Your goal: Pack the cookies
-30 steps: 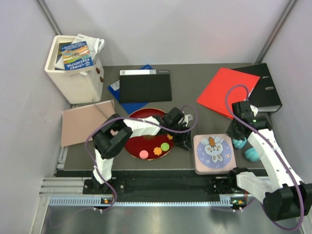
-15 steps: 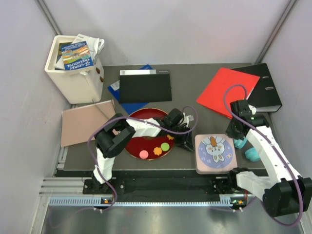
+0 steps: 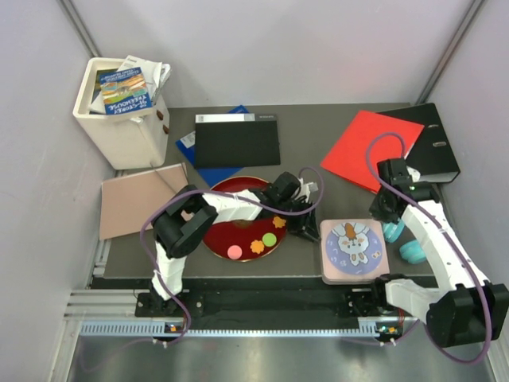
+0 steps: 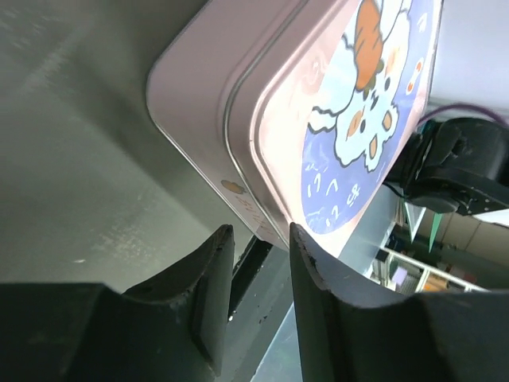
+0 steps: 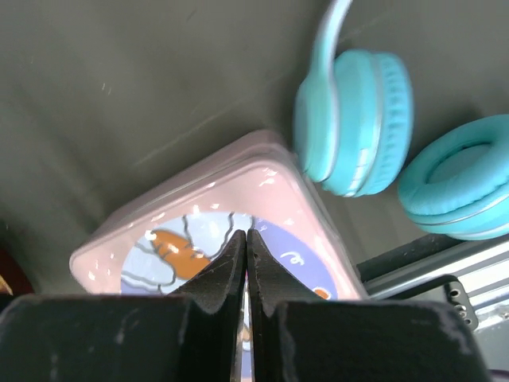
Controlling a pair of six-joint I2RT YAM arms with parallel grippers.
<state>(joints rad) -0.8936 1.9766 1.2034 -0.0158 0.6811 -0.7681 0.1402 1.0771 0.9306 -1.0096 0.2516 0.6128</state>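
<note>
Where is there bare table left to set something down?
Bare: the table between black folder and red folder; the near-left corner below the pink board. Crowded: left claw fills the gap between red plate and tin; headphones crowd the tin's right.

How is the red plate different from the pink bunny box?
The red plate is round; the pink bunny box is squarish with rounded corners. The plate lies open with cookies showing on it; the box has its lid on. Both rest flat on the dark table.
</note>
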